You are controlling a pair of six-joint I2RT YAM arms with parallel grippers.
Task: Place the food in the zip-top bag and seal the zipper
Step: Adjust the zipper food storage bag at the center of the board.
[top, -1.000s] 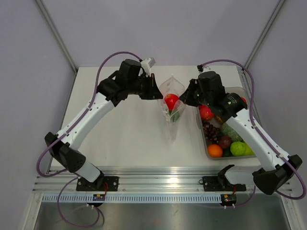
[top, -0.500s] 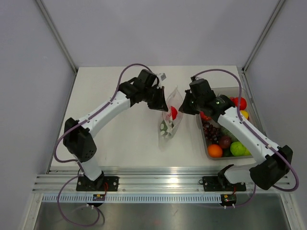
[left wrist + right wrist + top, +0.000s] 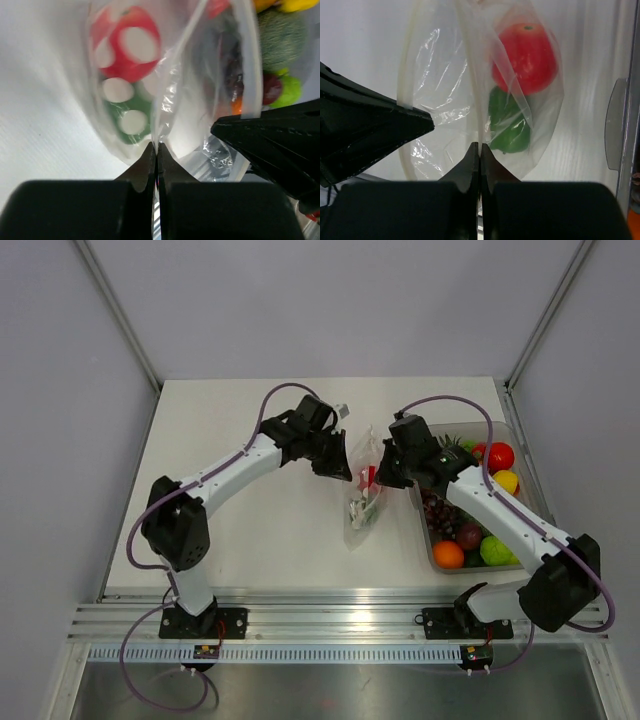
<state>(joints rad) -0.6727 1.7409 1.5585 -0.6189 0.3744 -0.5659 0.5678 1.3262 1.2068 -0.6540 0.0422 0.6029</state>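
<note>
Just right of centre in the top view, the left fingers (image 3: 142, 172) were pinched shut on one mouth edge of the zip-top bag (image 3: 364, 502); the bag was held up between the two arms over the worktop (image 3: 250, 530), with a red piece (image 3: 526, 57) and a green piece (image 3: 509, 131) inside; the right fingers (image 3: 492, 175) were clamped on the opposite edge; at far right sat the tray (image 3: 432, 552) of other food (image 3: 449, 554). The thin, floppy film looked slippery; gripping close to the stiffer zipper strip (image 3: 404, 85) seemed safest.
</note>
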